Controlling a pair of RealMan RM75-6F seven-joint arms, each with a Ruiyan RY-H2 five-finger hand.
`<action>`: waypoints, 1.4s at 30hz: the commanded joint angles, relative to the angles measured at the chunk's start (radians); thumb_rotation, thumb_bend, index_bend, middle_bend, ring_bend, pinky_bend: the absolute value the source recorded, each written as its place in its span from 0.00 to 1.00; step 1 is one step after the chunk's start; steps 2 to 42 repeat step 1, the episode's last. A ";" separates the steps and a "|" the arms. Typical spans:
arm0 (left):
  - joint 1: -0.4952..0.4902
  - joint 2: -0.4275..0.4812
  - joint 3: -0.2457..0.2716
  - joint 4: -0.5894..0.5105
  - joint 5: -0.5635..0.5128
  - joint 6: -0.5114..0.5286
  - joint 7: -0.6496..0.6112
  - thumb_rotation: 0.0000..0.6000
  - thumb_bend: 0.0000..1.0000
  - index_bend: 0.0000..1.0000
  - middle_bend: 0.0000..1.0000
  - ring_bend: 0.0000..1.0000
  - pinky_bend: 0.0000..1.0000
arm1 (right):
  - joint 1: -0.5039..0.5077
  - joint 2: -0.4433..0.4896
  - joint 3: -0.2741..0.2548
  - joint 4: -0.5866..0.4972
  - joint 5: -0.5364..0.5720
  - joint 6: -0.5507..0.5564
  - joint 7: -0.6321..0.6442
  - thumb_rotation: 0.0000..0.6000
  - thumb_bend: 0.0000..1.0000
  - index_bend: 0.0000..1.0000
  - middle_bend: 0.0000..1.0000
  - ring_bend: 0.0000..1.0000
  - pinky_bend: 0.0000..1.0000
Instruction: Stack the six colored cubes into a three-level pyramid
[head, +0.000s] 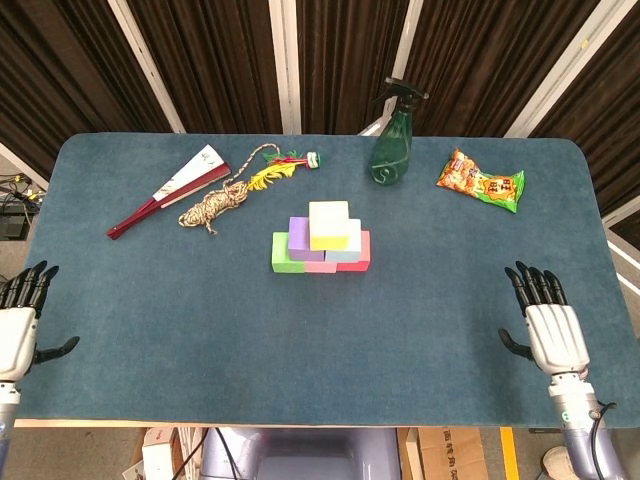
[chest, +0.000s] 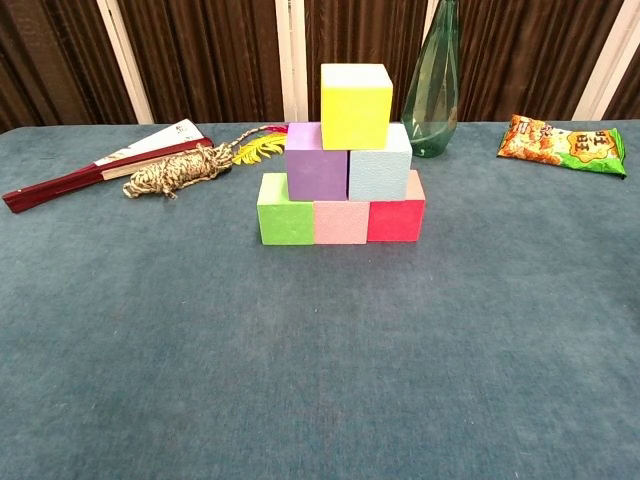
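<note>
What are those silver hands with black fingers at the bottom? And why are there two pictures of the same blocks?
Those belong to a robot with two arms. Its left hand and right hand hang open at the table's near corners, holding nothing. One camera looks down from its head, another looks forward from its chest. Six cubes form a pyramid, with the yellow cube on top. Behind lie a folded fan, a rope bundle, a spray bottle and a snack bag.

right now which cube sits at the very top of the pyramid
The yellow cube: it alone forms the third level, resting on the purple cube and light blue cube.
</note>
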 joint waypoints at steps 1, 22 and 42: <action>0.014 0.011 -0.010 0.014 0.016 -0.009 -0.022 1.00 0.15 0.00 0.00 0.03 0.08 | -0.007 -0.006 -0.001 0.008 -0.019 0.009 0.009 1.00 0.29 0.00 0.00 0.00 0.04; 0.014 0.011 -0.010 0.014 0.016 -0.009 -0.022 1.00 0.15 0.00 0.00 0.03 0.08 | -0.007 -0.006 -0.001 0.008 -0.019 0.009 0.009 1.00 0.29 0.00 0.00 0.00 0.04; 0.014 0.011 -0.010 0.014 0.016 -0.009 -0.022 1.00 0.15 0.00 0.00 0.03 0.08 | -0.007 -0.006 -0.001 0.008 -0.019 0.009 0.009 1.00 0.29 0.00 0.00 0.00 0.04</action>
